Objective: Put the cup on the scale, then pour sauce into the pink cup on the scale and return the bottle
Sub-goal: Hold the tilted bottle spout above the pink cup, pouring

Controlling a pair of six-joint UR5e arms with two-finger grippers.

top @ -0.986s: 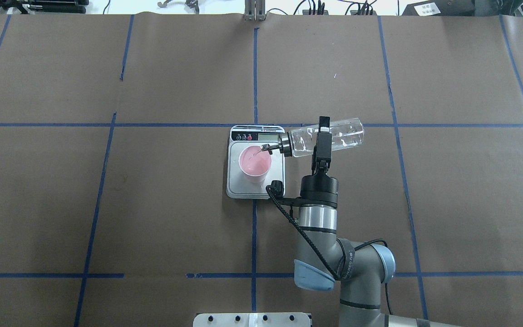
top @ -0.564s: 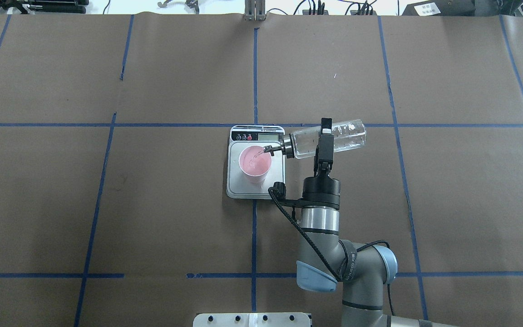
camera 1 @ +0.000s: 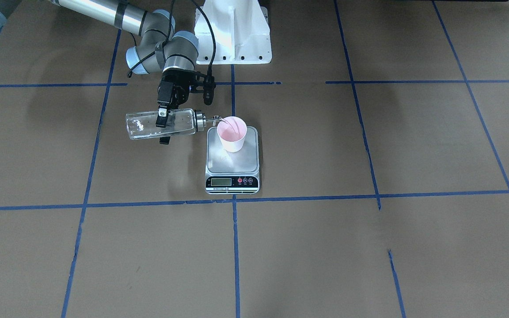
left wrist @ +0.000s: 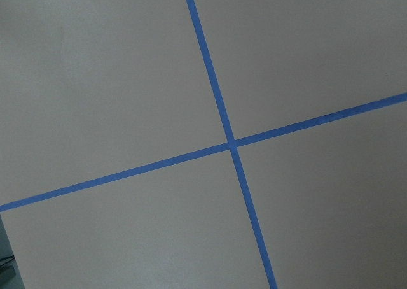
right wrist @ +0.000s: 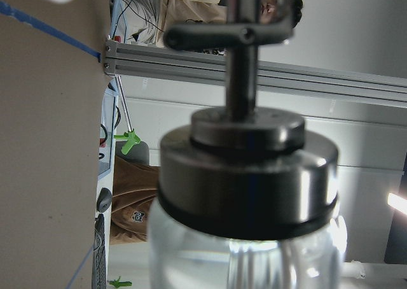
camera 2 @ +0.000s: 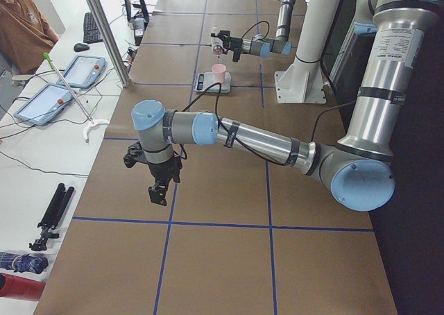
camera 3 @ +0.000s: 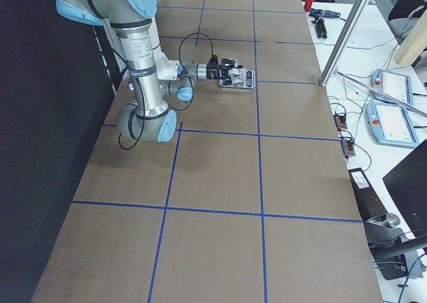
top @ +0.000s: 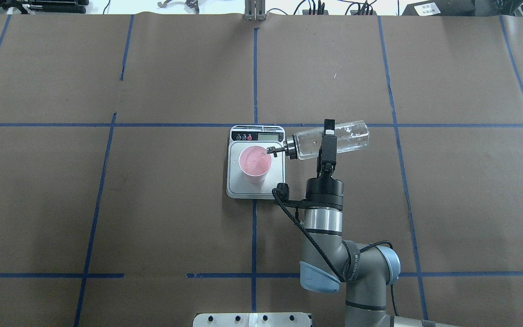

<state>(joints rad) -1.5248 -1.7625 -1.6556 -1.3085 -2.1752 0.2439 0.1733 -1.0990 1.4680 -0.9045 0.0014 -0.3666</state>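
Centre of overhead frame: right pincer (top: 327, 138) clamps the bottle (top: 350, 135), tipped nearly level, spout over the cup (top: 254, 164) standing on the scale (top: 235, 182). Left pincer (camera 2: 158, 193), side view: wide open, empty.

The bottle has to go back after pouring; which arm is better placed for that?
Right. The right arm's tool grips the bottle, tipped toward the cup on the scale. The left arm's tool hangs far away from it.
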